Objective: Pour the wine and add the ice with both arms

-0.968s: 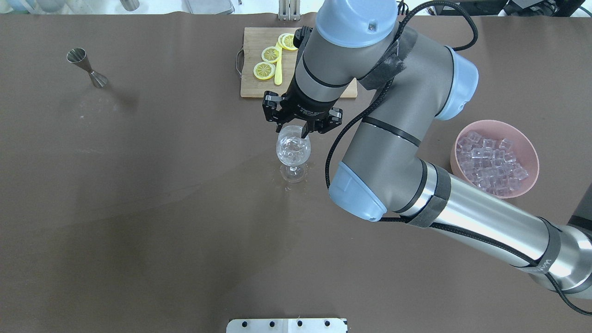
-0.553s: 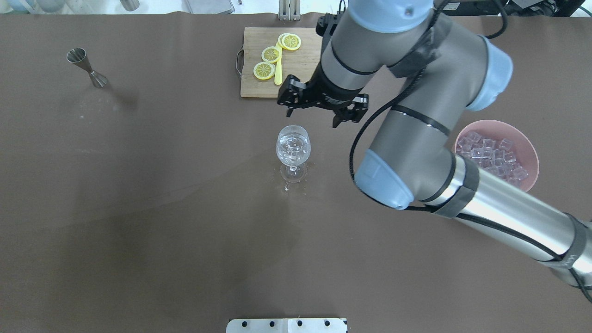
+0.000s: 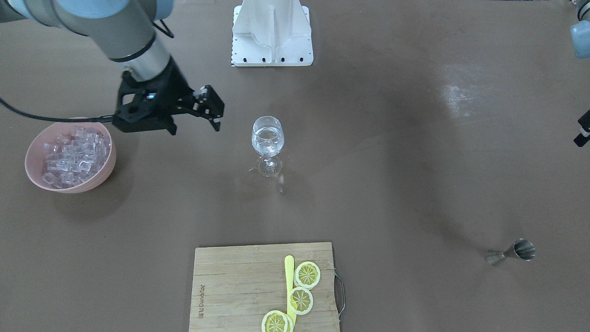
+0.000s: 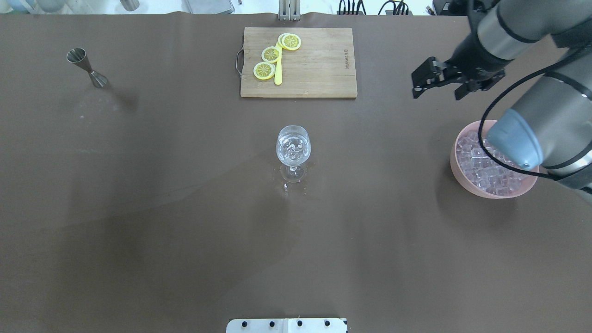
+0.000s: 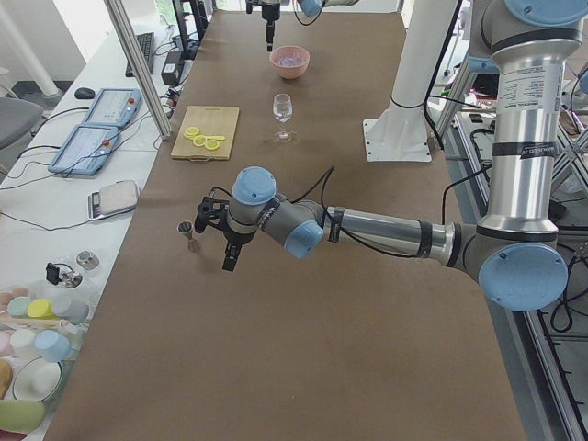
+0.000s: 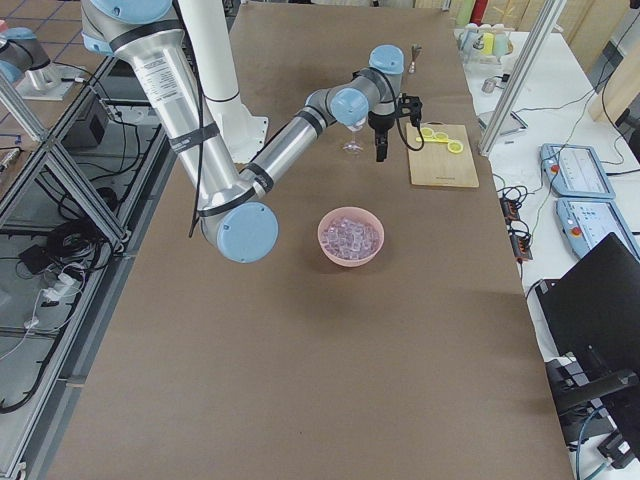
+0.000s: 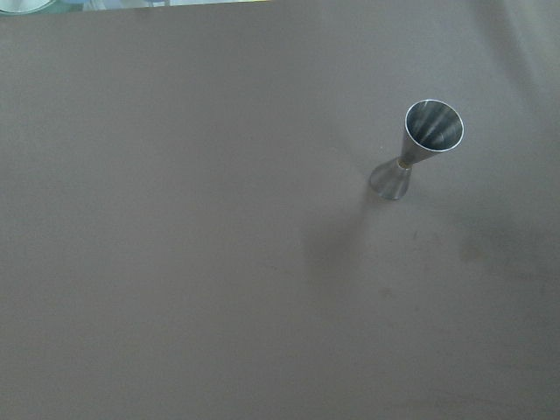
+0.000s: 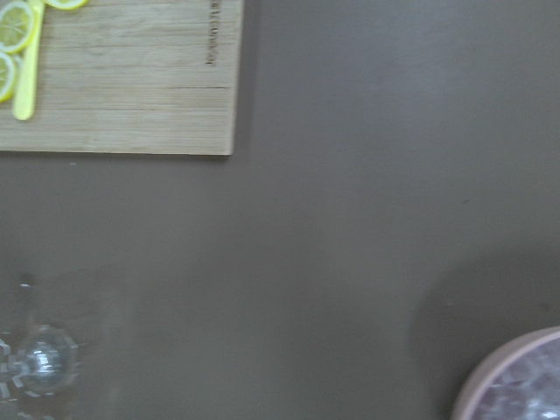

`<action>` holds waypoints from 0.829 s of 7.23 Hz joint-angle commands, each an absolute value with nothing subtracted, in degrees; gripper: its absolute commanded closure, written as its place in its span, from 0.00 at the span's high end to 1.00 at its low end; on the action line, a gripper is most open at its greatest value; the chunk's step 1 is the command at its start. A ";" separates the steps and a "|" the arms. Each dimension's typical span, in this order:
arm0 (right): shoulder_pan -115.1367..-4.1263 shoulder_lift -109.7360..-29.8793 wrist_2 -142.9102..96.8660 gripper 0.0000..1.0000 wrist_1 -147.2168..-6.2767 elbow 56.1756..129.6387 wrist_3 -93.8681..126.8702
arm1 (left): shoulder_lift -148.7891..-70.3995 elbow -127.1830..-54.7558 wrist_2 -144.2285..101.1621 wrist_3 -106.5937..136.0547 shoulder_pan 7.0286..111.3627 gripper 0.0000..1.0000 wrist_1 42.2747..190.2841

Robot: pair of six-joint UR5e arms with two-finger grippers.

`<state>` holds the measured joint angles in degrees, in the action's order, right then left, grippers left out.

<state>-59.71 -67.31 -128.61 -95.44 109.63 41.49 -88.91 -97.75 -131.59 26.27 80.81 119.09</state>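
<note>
A wine glass [image 4: 293, 148] stands mid-table with clear liquid and a few ice cubes in it; it also shows in the front view [image 3: 268, 138]. A pink bowl [image 4: 491, 193] of ice cubes [image 4: 476, 166] sits at the right. My right gripper [image 4: 438, 92] is open and empty. It hovers beyond the bowl and well to the right of the glass, and it shows in the front view [image 3: 194, 129] too. My left gripper [image 5: 226, 250] hangs next to the steel jigger [image 5: 186, 234]; it is open.
A wooden cutting board [image 4: 319, 64] with lemon slices [image 4: 270, 54] and a yellow knife lies at the far middle. The jigger [image 4: 87, 67] stands at the far left. The white pedestal [image 3: 272, 32] is at the robot's edge. Wet marks surround the glass foot.
My right gripper has left its place over the glass and swung right and away toward the far side of the ice bowl, still open. The glass has not moved.
</note>
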 commanded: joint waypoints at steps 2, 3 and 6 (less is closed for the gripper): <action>-73.52 -78.90 -129.98 1.00 -95.45 107.25 14.41 | -88.86 -97.65 -132.10 26.28 80.77 0.99 119.44; -77.91 -79.36 -130.95 1.00 -95.19 102.27 5.28 | -89.03 -96.25 -131.84 26.28 80.51 0.99 119.53; -86.21 -79.63 -132.89 1.00 -95.01 91.16 -13.68 | -88.95 -95.89 -131.66 26.28 80.60 0.99 119.97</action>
<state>-83.42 -79.41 -132.54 -95.07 94.66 -7.80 -88.92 -96.05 -131.83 26.26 80.60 119.95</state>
